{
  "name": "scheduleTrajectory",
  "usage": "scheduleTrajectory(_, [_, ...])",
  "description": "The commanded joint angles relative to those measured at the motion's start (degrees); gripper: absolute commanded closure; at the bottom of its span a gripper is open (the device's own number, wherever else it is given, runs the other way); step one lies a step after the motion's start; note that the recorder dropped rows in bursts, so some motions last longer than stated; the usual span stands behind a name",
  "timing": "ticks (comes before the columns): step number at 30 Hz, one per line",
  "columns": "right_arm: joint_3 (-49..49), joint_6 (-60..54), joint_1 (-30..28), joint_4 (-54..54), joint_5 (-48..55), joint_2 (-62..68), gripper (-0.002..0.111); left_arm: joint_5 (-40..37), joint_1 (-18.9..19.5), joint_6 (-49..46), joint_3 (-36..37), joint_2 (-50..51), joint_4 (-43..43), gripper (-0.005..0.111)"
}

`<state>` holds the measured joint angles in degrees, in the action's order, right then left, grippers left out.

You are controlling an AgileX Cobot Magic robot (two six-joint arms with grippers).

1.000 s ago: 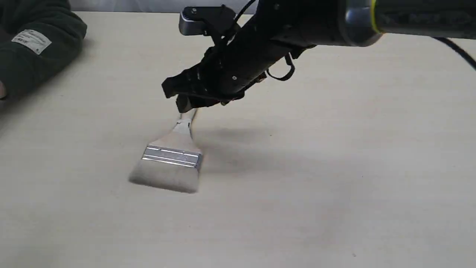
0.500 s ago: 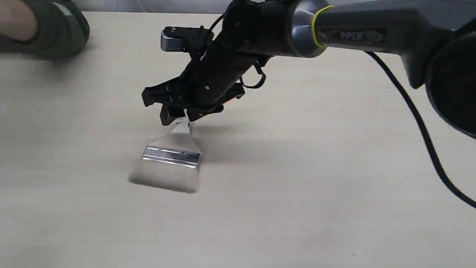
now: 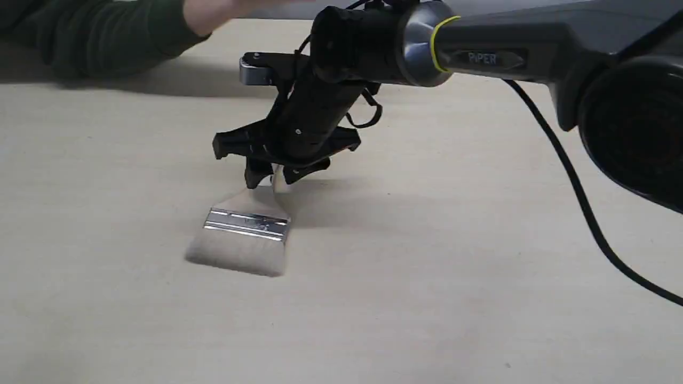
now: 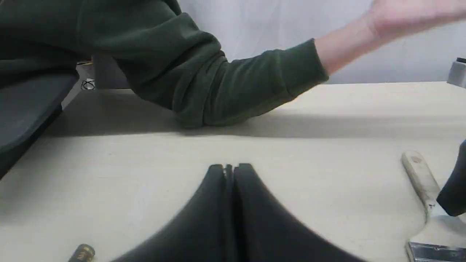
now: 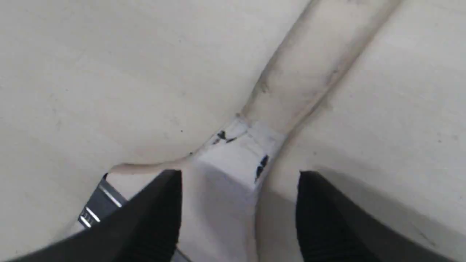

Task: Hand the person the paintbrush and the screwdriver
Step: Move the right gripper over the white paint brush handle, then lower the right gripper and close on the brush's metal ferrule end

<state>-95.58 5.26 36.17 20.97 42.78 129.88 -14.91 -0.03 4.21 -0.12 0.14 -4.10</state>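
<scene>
The paintbrush (image 3: 244, 234) lies flat on the table, bristles toward the camera; its wooden handle (image 4: 418, 178) also shows in the left wrist view. My right gripper (image 3: 275, 180) hangs low over the narrow part of the handle, open, one finger (image 5: 153, 214) on each side of the paintbrush (image 5: 236, 160). My left gripper (image 4: 229, 171) is shut and empty above the table. Only the black, gold-ringed end of the screwdriver (image 4: 82, 253) peeks in beside it. The person's green sleeve (image 3: 106, 32) and bare hand (image 4: 400, 18) reach across the far edge.
The pale table (image 3: 480, 266) stretches bare to the right and front of the brush. The right arm's black cable (image 3: 576, 192) hangs over the right side. A dark chair or panel (image 4: 29, 109) stands beyond the table's far corner.
My right gripper slid down the handle toward the metal band and dropped lower. The person's arm swung from the far left corner rightward along the back edge, hand raised.
</scene>
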Motion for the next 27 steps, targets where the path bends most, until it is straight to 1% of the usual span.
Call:
scheduleTrajectory(1, [-0.3,0.37,-0.06,-0.02,-0.04,0.52,0.058,0.54,-0.37,0.12,0.12,-0.14,0.19,0.107])
scheduleTrajectory(27, [-0.4,3.51,-0.06,2.57,-4.14,2.06,0.058,0.6,-0.37,0.12,0.12,-0.14,0.09,0.107])
